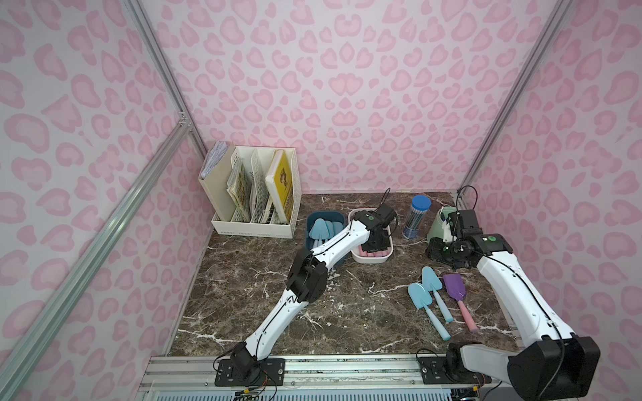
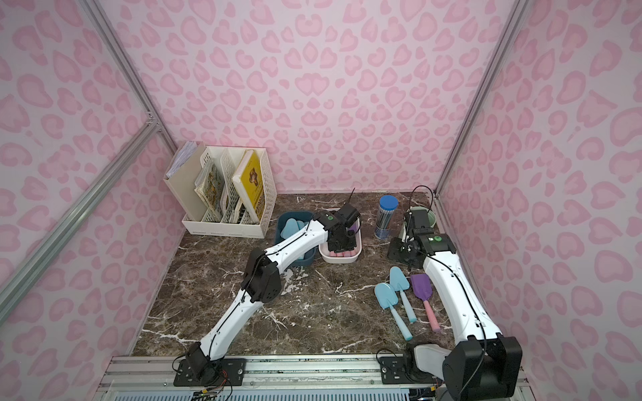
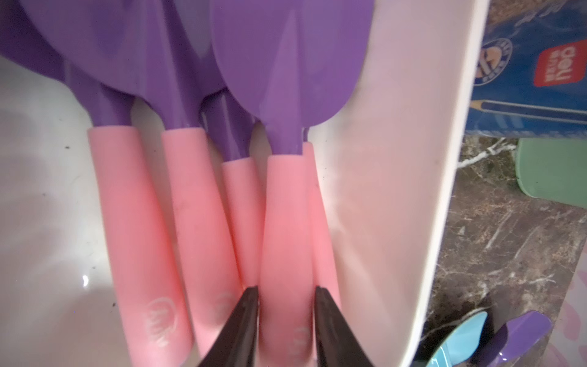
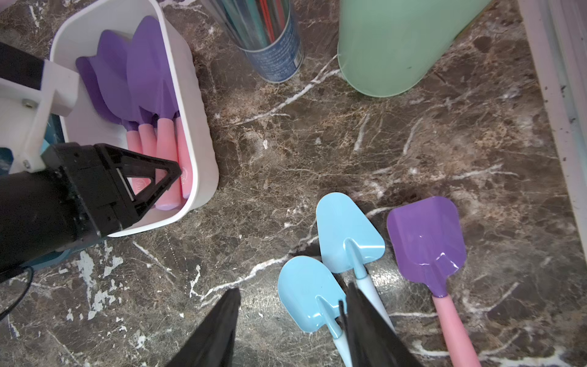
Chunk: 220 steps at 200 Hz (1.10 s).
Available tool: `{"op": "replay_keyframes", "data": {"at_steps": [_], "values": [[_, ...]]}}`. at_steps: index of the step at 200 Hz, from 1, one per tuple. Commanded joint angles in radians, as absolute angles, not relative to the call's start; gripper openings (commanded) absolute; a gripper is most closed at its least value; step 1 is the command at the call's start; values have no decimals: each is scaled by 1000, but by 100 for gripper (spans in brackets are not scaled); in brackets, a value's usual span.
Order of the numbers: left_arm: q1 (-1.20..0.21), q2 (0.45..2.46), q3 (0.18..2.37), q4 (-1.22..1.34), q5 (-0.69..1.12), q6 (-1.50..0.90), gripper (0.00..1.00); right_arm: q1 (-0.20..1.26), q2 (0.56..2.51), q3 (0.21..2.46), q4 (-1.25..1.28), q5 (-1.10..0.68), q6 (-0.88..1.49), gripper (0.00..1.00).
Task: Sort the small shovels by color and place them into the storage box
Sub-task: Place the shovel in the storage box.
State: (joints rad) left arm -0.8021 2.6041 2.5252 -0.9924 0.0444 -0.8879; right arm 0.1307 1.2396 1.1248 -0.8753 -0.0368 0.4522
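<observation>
Left claw [image 3: 284,289]: narrow, flanking a pink-handled shovel [image 3: 286,222] in the white box [image 3: 397,159]; we cannot tell if it pinches.
Right claw [image 4: 293,287]: gaping, empty; three loose shovels [image 4: 349,232] just beside it.
Surface: veined marble table [image 1: 347,312].
Room: pink spotted walls [image 1: 347,86].

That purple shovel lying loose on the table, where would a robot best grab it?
By the pink handle, coming straight down from above and pinching across its width. The purple shovel lies flat on the table, its blade wide and thin, while the handle is narrow with bare space on both sides.
</observation>
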Motion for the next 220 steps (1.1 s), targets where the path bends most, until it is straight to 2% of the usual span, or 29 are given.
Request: {"op": "replay_keyframes", "data": {"at_steps": [1, 56, 83, 94, 162, 220], "values": [[-797, 2614, 2533, -990, 59, -896, 35, 132, 1236, 1126, -868, -24, 457, 58], [-803, 2536, 2528, -1011, 67, -877, 41, 132, 1226, 1135, -896, -8, 459, 58], [-813, 2450, 2517, -1033, 91, -833, 54, 132, 1213, 1127, -918, 6, 467, 59], [-824, 2394, 2487, -1034, 88, -809, 56, 132, 1206, 1119, -928, 16, 476, 59], [-875, 1879, 1966, -897, -97, -726, 58, 181, 1147, 976, -994, 40, 569, 59], [-864, 1665, 1678, -969, -226, -766, 59, 252, 1095, 784, -1011, 16, 656, 63]]}}
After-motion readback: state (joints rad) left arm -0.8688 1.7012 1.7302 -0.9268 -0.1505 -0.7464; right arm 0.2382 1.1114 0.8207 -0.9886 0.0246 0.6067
